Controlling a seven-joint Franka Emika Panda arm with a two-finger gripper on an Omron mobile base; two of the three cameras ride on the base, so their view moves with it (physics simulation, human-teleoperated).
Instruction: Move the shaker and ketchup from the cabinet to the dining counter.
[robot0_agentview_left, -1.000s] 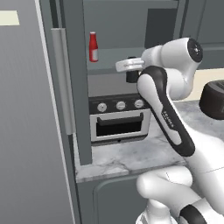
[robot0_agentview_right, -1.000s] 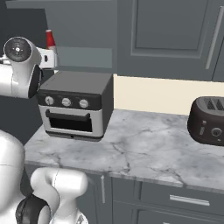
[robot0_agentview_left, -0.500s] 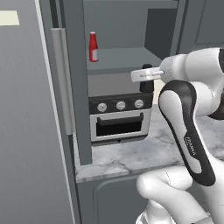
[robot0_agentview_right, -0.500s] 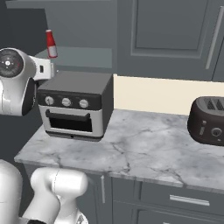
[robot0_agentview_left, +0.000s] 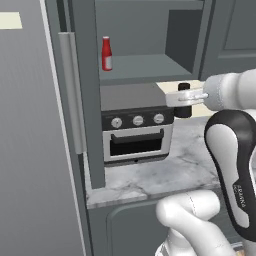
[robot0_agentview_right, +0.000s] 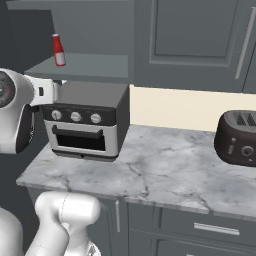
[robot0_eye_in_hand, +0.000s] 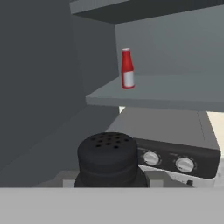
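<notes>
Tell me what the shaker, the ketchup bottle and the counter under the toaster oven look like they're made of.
Shaker: matte black, probably plastic; dull, no shine, holes in its top.
Ketchup: smooth red body with white label, likely plastic; soft highlight only.
Counter: grey-white veining, looks like polished marble or a marble-look laminate; cannot tell which.

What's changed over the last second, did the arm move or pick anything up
The end effector, shut on the black shaker, has drawn back out of the cabinet toward the robot, to the right in the left base view. Nothing new was grasped or released. The ketchup stays upright on the shelf; the toaster oven and toaster haven't moved.
</notes>
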